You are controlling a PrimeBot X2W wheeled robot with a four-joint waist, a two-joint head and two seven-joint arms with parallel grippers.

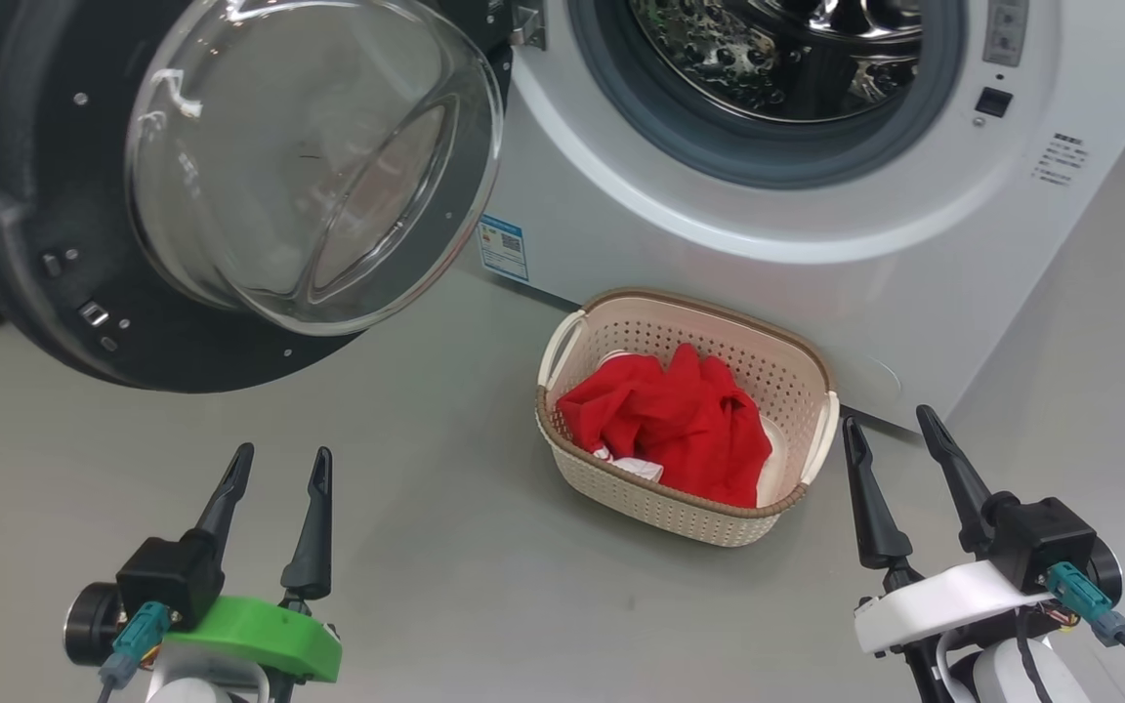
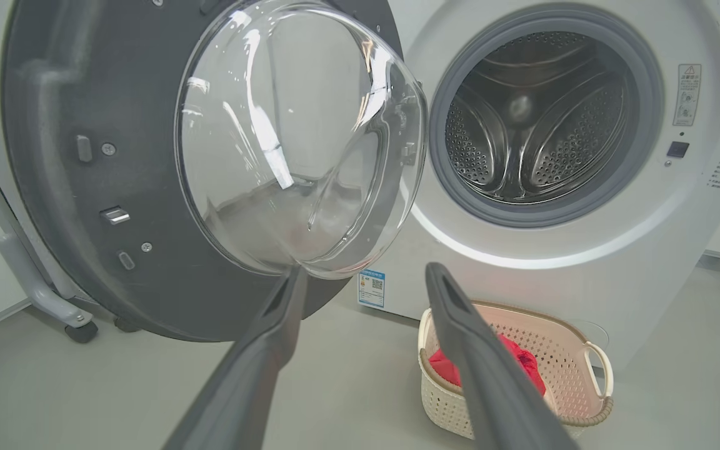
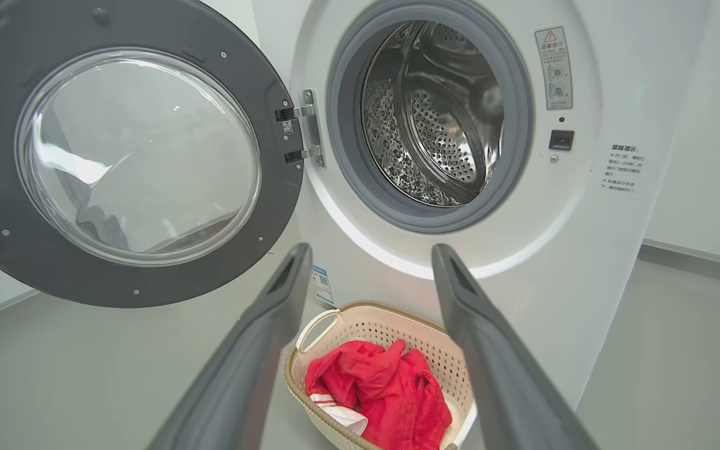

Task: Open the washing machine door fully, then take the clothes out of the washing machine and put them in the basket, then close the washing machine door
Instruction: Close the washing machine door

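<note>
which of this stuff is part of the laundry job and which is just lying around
Job: washing machine door, washing machine, red garment, white striped garment, basket.
Lying about: white wheeled stand.

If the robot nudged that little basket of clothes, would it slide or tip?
Probably slide: the basket looks like light perforated plastic on a smooth floor. Its wide, low shape likely resists tipping.

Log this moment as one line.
door: open wide | drum: no clothes seen | clothes: in basket | left end effector: open, empty | right end effector: open, empty | remaining: close door
</note>
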